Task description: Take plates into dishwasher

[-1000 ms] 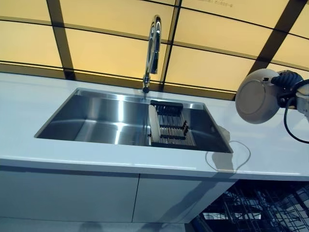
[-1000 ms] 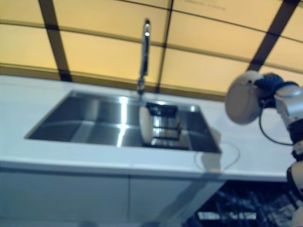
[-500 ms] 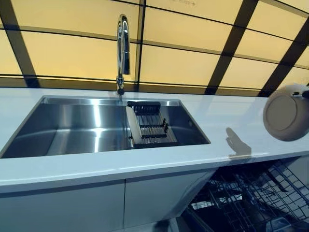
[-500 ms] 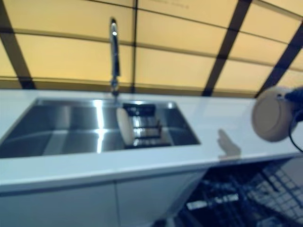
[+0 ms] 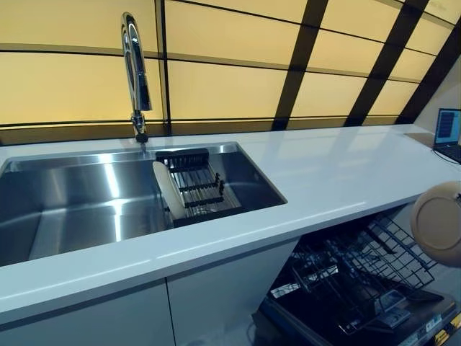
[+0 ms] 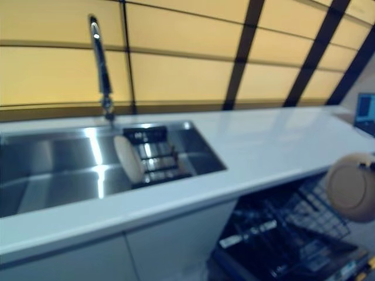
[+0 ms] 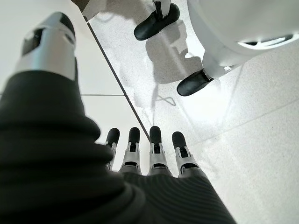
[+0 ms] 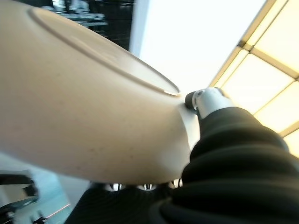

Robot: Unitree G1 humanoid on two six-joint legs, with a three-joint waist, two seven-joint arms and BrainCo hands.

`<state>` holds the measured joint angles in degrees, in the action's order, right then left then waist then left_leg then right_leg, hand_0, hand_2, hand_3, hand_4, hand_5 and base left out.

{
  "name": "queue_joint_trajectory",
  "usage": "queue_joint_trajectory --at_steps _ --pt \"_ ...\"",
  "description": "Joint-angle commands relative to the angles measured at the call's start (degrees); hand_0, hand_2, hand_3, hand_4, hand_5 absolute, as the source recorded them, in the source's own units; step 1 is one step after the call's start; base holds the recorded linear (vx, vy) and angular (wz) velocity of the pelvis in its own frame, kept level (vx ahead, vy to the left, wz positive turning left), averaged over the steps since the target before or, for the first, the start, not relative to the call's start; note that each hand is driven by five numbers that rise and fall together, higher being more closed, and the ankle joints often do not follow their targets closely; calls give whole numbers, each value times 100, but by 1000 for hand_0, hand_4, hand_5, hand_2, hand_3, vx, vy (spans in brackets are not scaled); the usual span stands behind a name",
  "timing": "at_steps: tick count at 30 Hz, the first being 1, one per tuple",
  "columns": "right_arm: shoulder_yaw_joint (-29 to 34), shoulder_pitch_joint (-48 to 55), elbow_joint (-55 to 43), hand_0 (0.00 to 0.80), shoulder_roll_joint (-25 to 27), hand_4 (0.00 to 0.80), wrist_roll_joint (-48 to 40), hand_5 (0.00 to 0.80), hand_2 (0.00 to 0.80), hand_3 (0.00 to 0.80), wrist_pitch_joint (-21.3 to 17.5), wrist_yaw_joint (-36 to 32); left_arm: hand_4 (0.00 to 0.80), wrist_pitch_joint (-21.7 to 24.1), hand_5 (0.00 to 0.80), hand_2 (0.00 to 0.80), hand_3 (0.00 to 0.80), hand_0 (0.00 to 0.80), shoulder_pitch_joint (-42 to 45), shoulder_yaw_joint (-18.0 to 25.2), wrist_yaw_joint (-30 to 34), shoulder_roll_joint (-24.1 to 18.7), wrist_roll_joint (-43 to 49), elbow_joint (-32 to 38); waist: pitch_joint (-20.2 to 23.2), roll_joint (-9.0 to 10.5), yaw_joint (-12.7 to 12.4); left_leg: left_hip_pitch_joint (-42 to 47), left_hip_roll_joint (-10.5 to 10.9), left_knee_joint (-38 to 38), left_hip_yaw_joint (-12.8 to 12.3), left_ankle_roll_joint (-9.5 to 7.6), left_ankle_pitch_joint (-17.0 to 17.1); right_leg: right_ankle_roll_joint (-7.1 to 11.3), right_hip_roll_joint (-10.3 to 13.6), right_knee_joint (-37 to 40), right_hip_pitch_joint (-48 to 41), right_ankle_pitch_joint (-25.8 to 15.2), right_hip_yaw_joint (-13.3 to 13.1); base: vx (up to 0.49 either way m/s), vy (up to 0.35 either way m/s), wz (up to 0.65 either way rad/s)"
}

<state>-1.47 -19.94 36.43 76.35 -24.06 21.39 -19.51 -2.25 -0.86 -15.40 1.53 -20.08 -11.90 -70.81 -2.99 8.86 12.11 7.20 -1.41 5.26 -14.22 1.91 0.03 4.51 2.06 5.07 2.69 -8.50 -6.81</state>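
Right hand (image 8: 205, 100) grips a plate (image 5: 439, 223) just to the right of the open dishwasher rack (image 5: 360, 270), not yet loaded; another plate (image 5: 168, 193) waits in the sink (image 5: 72, 209), well away. Left hand (image 7: 149, 154) hangs loose, empty.

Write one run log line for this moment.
right hand: holds plate to the right of open dishwasher rack | left hand: idle, open | second plate: in sink rack

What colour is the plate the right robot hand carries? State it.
Plain beige, no pattern. The plate shows best in the right wrist view, pinched by the right robot hand.
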Motion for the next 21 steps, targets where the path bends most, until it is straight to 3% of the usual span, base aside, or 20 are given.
queue_joint_trajectory --at_steps 1,5,9,21 --pt "605 -4 -370 800 2 800 108 800 800 800 -500 112 0 -15 0 0 0 0 -186 170 -25 -186 284 -122 -122 54 -67 124 94 -110 396 -260 -343 483 -60 -197 212 -309 34 -4 -40 -4" --pt "938 640 -941 800 -370 800 331 800 800 800 -764 131 0 35 0 0 0 0 -143 263 -41 -137 312 -118 -160 16 -27 130 120 -102 403 -288 -363 478 -76 -188 245 -311 25 5 -24 -10" --pt "1013 902 -1407 800 -658 800 490 800 800 800 -708 243 0 59 0 0 0 0 -86 305 -34 -112 341 -97 -181 -21 -29 121 141 -91 416 -298 -374 473 -64 -170 240 -299 56 2 -11 -5" --pt "333 878 -2545 800 -1546 800 1287 800 800 800 -552 625 0 122 0 0 0 0 -96 330 10 -8 493 -109 -297 -190 -110 78 184 -83 436 -300 -374 437 -1 -155 202 -215 160 -10 -22 4"
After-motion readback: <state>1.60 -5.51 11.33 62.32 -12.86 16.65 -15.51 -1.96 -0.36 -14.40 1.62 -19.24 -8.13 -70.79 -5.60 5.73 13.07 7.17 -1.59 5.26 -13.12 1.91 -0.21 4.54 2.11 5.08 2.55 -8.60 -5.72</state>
